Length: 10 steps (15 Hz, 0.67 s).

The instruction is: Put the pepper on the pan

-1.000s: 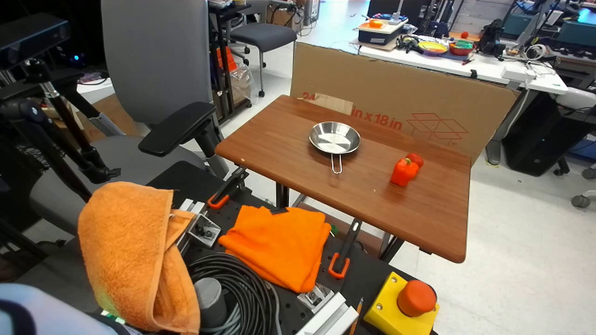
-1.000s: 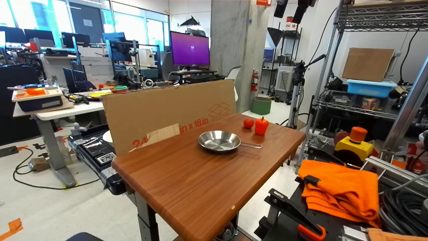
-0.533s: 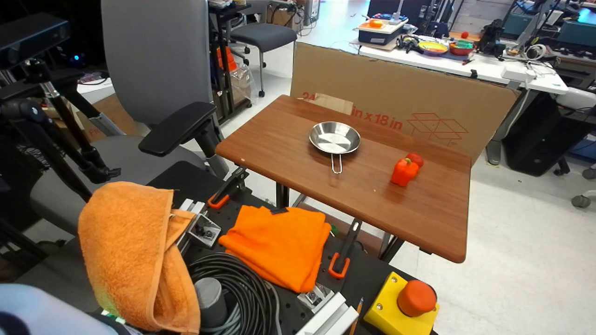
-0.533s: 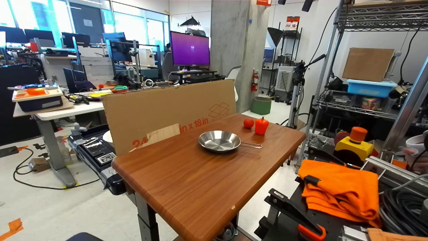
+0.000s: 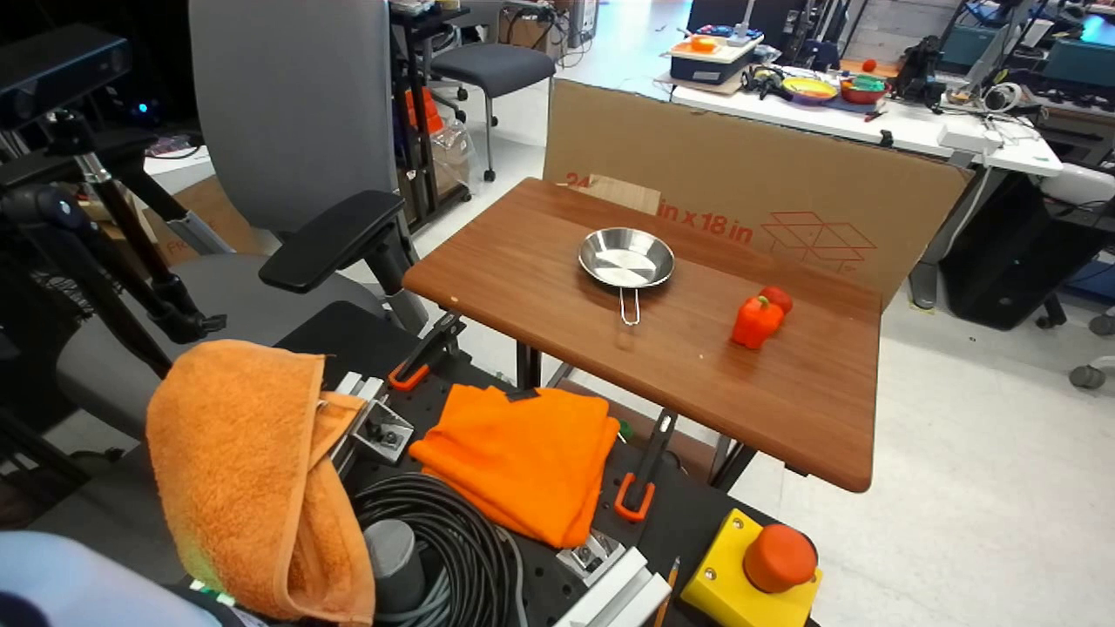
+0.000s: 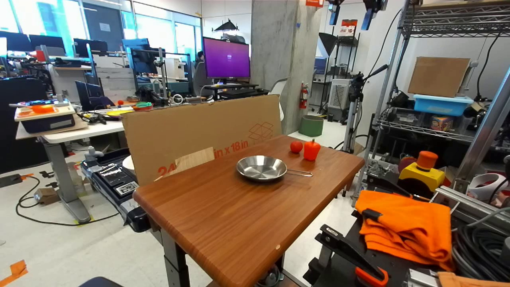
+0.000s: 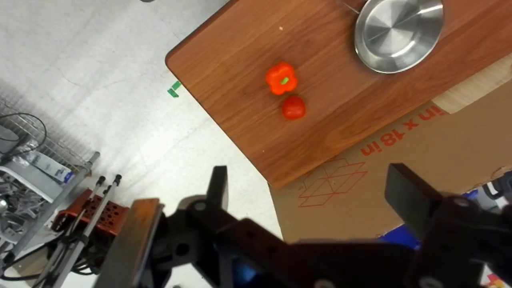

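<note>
Aloft, claw (image 6: 350, 22) downward, jaws apart.

Gripper (image 6: 351, 19) at top of an ext. view, fingers (image 6: 368, 20) dn, well apart

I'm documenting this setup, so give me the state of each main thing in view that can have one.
gripper: open, holding nothing
pan: right side up on the table, nothing in it
pepper: upright, stem up, on the table
red piece: on the table beside the pepper
cardboard sheet: standing upright along the table
monitor: on, purple screen
orange cloth: folded
orange towel: draped
black cable: coiled
red button: pressed or released, cannot tell
</note>
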Motion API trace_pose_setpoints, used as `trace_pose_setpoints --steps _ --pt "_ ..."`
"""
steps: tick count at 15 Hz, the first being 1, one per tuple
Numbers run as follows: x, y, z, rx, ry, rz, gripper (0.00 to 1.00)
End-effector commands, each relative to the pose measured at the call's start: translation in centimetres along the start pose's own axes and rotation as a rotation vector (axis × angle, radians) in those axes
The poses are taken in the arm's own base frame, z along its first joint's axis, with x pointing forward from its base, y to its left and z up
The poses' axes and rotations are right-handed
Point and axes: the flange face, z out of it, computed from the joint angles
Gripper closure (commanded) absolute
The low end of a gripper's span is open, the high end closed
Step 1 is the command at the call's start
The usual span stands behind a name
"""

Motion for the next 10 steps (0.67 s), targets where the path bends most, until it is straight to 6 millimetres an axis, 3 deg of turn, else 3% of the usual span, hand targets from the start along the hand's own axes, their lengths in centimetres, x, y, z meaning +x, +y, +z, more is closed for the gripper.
trace_pose_setpoints --steps 1,4,5,10 --pt "2.1 2.2 1.6 -0.032 -0.061 0.062 0.0" --pt "3.1 4.6 3.5 -0.046 -0.101 0.098 0.0" --pt "2.9 3.2 3.7 -0.049 -0.111 0.135 0.0" --pt "3.1 2.7 4.5 -0.046 -0.135 0.148 0.0"
